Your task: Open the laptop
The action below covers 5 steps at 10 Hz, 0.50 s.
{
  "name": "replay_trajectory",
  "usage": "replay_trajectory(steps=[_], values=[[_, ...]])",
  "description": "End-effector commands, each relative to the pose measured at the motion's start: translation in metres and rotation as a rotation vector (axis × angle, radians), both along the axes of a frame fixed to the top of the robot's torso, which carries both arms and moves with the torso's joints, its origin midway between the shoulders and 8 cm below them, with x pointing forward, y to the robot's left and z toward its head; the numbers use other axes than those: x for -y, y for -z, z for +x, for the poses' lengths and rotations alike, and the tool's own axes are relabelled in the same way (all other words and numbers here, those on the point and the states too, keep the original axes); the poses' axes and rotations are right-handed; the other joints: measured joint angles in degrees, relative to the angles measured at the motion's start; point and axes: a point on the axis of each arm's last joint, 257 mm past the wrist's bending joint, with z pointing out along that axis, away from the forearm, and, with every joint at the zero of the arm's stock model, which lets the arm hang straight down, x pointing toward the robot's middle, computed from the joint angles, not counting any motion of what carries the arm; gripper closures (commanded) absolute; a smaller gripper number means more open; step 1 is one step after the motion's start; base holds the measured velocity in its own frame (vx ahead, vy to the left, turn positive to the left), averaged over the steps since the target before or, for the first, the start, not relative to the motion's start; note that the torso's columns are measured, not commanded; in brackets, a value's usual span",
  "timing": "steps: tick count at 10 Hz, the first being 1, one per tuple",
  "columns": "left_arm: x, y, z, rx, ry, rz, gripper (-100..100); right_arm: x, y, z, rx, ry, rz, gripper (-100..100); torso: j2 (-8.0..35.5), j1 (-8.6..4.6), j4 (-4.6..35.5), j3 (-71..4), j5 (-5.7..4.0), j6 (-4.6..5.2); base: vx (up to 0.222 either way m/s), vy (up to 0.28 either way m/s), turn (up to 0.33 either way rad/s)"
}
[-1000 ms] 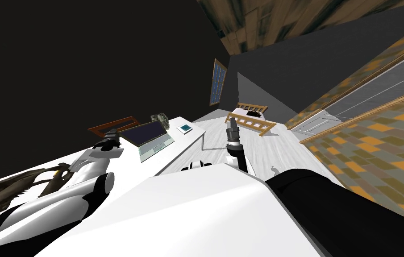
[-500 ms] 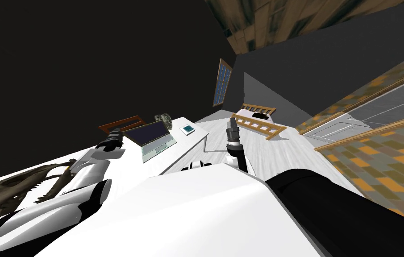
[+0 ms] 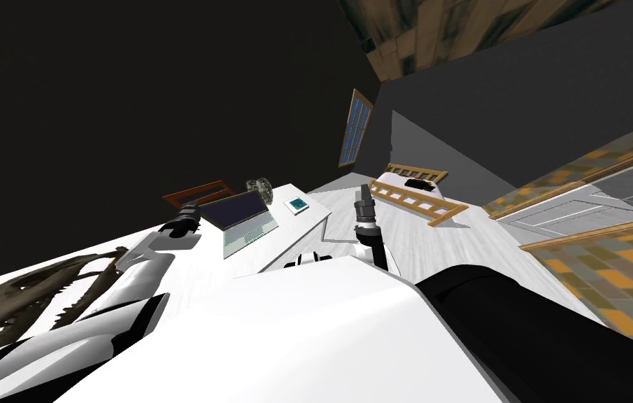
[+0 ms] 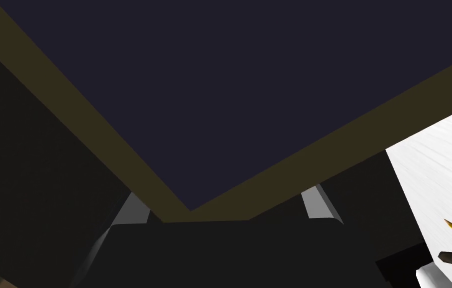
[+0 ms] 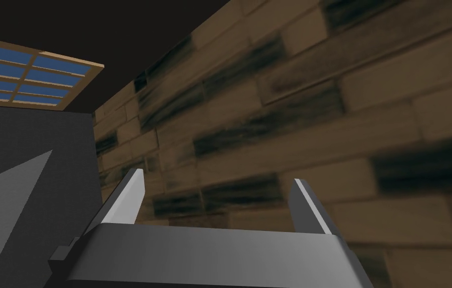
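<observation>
Grey dark-screened laptop (image 3: 241, 218), lid raised near spread, empty left gripper (image 4: 225, 196): overpushing could strain hinge; right gripper (image 5: 217, 187) likewise spread, empty.

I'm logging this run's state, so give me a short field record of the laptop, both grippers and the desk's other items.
task object: grey laptop, lid raised, dark screen showing
support: white desk
left arm: left gripper open, fingers either side of the lid's corner, contact unclear
right arm: right gripper open, empty, raised beside the desk
nearby: small white book with teal square; brown skull model
</observation>
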Motion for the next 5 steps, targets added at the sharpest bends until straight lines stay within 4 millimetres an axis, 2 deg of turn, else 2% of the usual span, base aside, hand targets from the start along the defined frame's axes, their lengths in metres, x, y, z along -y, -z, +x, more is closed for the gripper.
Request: replay_trajectory(steps=[1,2,5], values=[[-0.007,-0.003,0.000,0.004,-0.012,0.005,100,0.000,0.000,0.000,0.000,0.000,0.000,0,0.03,0.00,0.00,0.00,0.00,0.03,-0.030,0.009,-0.110],[-0.018,-0.008,-0.002,0.010,-0.035,0.014,100,0.000,0.000,0.000,0.000,0.000,0.000,0,0.13,0.01,0.02,0.07,0.02,0.06,-0.079,0.003,-0.151],[-0.044,-0.021,-0.006,0.029,-0.091,0.033,100,0.000,0.000,0.000,0.000,0.000,0.000,0,0.17,-0.03,0.05,0.11,0.00,0.00,-0.161,0.020,-0.212]])
